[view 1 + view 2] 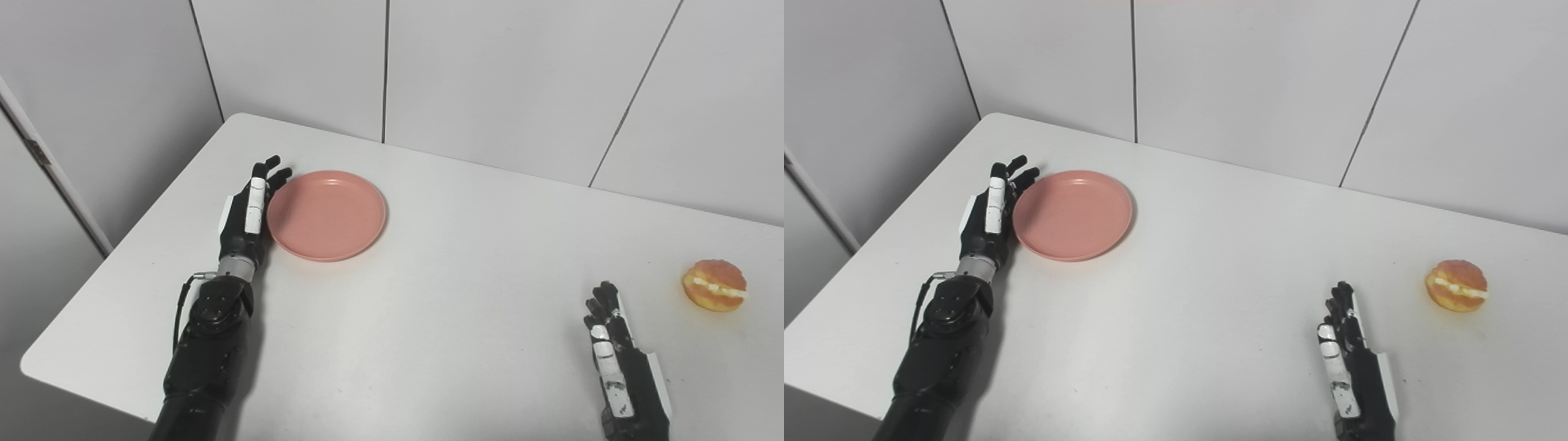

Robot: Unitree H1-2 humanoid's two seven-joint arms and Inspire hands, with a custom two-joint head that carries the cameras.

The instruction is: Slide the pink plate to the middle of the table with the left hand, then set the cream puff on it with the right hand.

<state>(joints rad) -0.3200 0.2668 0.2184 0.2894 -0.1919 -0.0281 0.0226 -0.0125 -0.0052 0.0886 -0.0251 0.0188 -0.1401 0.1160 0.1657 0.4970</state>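
Pink round plastic plate (326,214) sits left of centre on white worktop (429,294); looks light, rigid, slides easily. Left hand (248,214) open-fingered, flat against plate's left rim: push there. Golden cream puff (715,285) far right, soft, squashable. Right hand (618,367) open, empty.

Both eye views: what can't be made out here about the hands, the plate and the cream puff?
- Left hand against pink plate: its own back hides the palm side, so contact at the rim cannot be settled in either view.
- Right hand: wrist and arm cut off by the bottom edge.
- Cream puff: far side and underside hidden.
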